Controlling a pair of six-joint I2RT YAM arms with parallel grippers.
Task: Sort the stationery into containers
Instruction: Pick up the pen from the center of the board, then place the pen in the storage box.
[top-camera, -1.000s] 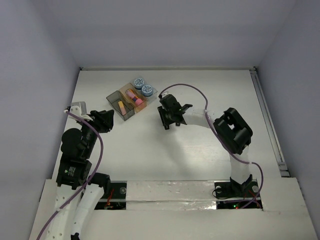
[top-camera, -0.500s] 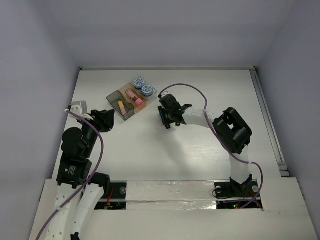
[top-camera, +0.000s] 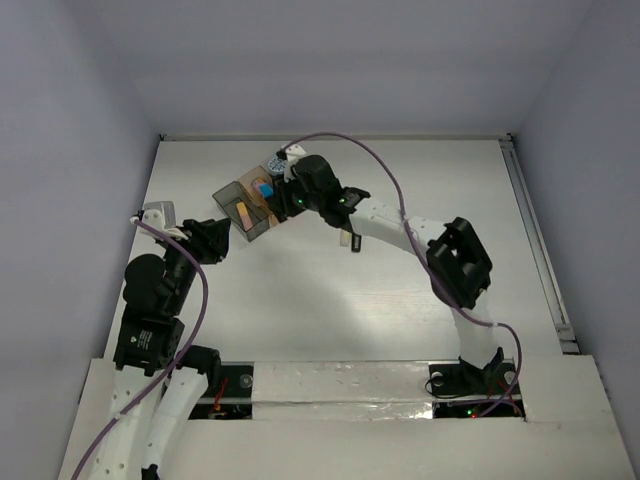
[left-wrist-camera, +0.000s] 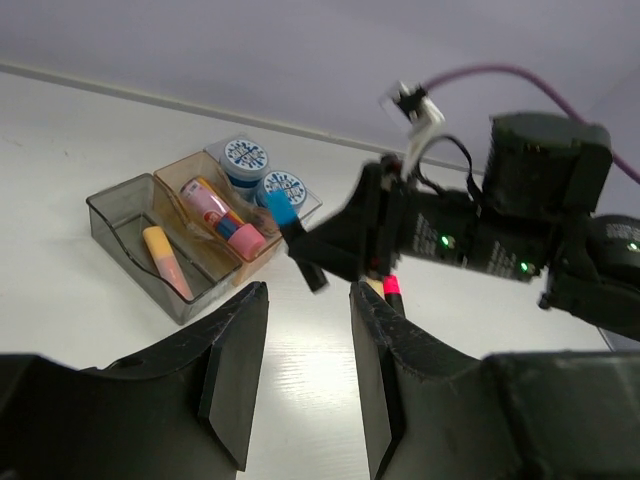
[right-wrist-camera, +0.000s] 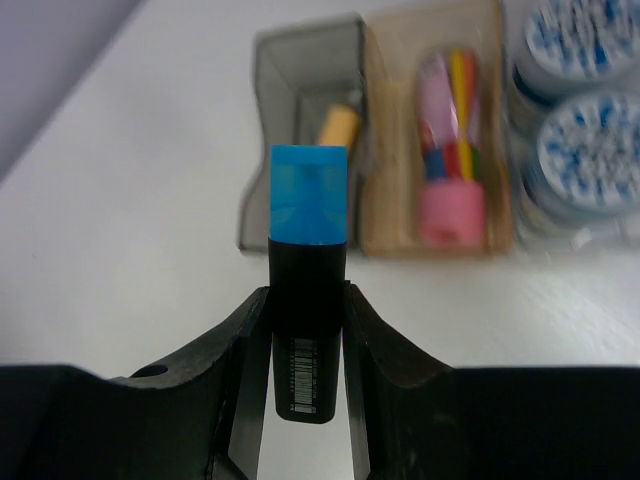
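My right gripper (right-wrist-camera: 306, 300) is clamped on the blue-black highlighter (right-wrist-camera: 308, 215), blue cap toward 12 o'clock. A white barcode label (right-wrist-camera: 306, 378) runs down its black barrel, digits too small to read. From 12 to 2 o'clock beyond the cap: grey bin (right-wrist-camera: 262, 120) holding an orange highlighter (right-wrist-camera: 338, 125), tan bin (right-wrist-camera: 375, 150) with the pink bottle (right-wrist-camera: 448, 200), clear bin (right-wrist-camera: 560, 245) with blue-white tape rolls (right-wrist-camera: 585, 150), print blurred. My left gripper (left-wrist-camera: 308, 300) hangs open, holding nothing

tape rolls (right-wrist-camera: 590, 150): blurred, cut off by the right wrist view's edge
red-black highlighter (left-wrist-camera: 391, 287): partly hidden behind the right arm (left-wrist-camera: 470, 235)
blue-black highlighter (right-wrist-camera: 308, 330): label print too small to read
left jaws: roots cut off by the lower edge
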